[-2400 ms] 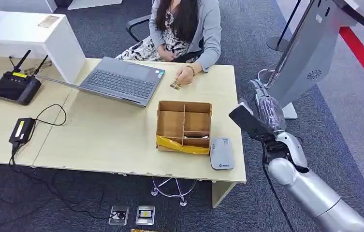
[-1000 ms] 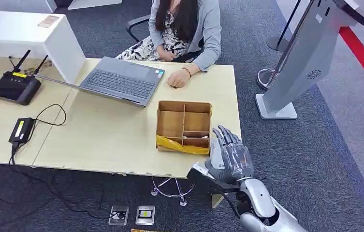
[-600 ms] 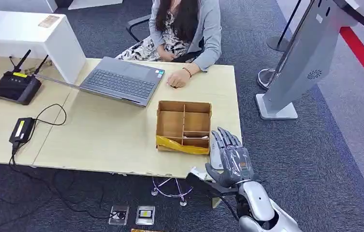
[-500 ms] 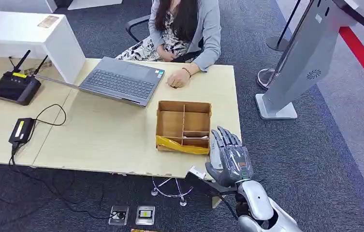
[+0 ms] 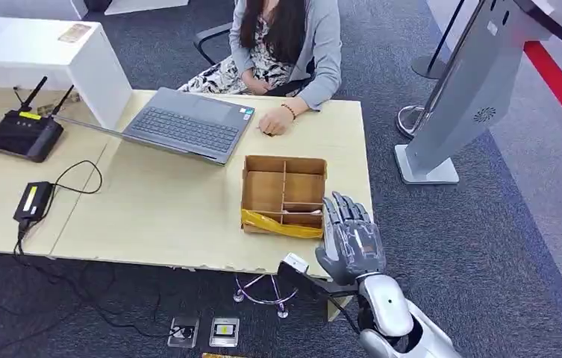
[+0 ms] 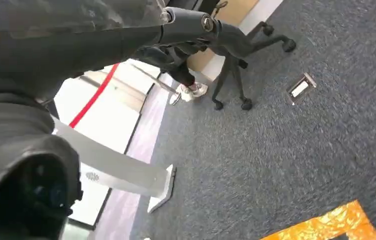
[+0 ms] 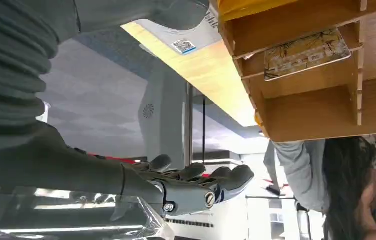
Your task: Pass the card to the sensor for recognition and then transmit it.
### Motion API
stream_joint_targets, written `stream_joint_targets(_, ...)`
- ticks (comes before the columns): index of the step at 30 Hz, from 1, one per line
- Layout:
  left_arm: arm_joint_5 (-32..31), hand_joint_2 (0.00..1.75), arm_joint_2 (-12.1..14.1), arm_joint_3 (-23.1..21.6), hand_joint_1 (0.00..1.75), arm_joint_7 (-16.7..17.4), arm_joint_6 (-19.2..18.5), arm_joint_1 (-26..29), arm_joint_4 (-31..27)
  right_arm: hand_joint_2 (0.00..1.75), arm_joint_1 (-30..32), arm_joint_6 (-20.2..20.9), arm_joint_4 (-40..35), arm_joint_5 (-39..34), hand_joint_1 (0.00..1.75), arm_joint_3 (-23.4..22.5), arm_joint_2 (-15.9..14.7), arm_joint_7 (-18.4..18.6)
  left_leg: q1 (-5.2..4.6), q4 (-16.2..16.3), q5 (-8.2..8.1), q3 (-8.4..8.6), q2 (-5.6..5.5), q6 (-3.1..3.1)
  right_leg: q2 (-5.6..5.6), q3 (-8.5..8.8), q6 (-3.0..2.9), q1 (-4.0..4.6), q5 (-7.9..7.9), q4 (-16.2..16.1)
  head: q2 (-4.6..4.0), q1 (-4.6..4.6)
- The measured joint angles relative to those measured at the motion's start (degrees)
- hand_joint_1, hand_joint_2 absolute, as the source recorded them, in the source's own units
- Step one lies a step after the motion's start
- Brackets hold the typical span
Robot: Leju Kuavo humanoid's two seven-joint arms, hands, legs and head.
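My right hand (image 5: 350,240) hovers flat over the table's front right corner, its fingers (image 7: 200,185) stretched out with nothing in them. It covers the grey sensor, whose pale face with a QR label (image 7: 178,36) appears in the right wrist view. Beside it stands the wooden divided box (image 5: 283,192). A patterned card (image 7: 306,52) lies in one of the box's narrow compartments. The left hand's fingers (image 6: 190,25) hang extended over the carpet and hold nothing.
A person sits behind the table, one hand (image 5: 272,123) resting on it beside an open laptop (image 5: 188,123). A router (image 5: 22,134) and a power adapter (image 5: 33,201) lie at the left. A grey kiosk stand (image 5: 472,97) rises at the right.
My right hand swung from beside the kiosk down to the sensor at the table's front edge, then crept slightly left. The person's hand, earlier fingering a small card, now rests flat.
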Motion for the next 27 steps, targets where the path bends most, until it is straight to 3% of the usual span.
stream_joint_targets(5, 8.4, 0.00, 0.4, -0.6, 0.00, -5.4, 0.0, 2.4, 0.0, 1.75, 0.7, 2.9, -1.8, 0.7, 0.00, -1.0, 0.6, 0.5, 0.00, 0.0, 0.00, 0.01, 0.02, 0.00, 0.00, -0.02, 0.00, 0.00, -0.01, 0.0, 0.00, -0.02)
stream_joint_targets(8, 11.5, 0.00, -0.2, -1.2, 0.00, -13.2, 0.0, 2.8, 0.0, 1.75, 1.8, 4.7, -3.6, 2.5, 0.00, -1.5, 1.5, 0.9, -0.01, 0.0, 0.00, 0.00, 0.00, 0.00, -0.04, -0.04, 0.00, 0.00, -0.01, 0.0, 0.00, 0.00)
stream_joint_targets(9, 11.7, 0.00, -0.4, -1.4, 0.00, -14.4, 0.0, 2.7, 0.0, 1.75, 2.2, 5.1, -4.2, 2.9, 0.00, -1.6, 1.9, 1.1, -0.01, 0.0, 0.00, 0.00, 0.00, 0.00, -0.04, -0.03, 0.00, 0.00, -0.01, 0.0, 0.00, -0.02)
stream_joint_targets(16, 13.8, 0.00, -1.1, -2.3, 0.00, -17.1, 0.0, 2.2, 0.0, 1.75, 2.8, 7.7, -6.9, 3.5, 0.00, -1.6, 3.5, 2.0, 0.00, 0.0, 0.00, 0.03, 0.07, 0.00, 0.01, 0.00, 0.00, 0.00, 0.00, 0.0, 0.00, 0.00)
stream_joint_targets(27, 18.8, 0.00, -2.0, -2.8, 0.00, -21.9, 0.0, 4.2, 0.0, 1.75, 2.7, 8.0, -7.9, 2.8, 0.00, -1.6, 4.4, 2.4, 0.00, 0.0, -0.01, -0.01, 0.04, 0.00, -0.01, 0.00, -0.02, 0.00, -0.02, 0.0, 0.02, -0.02)
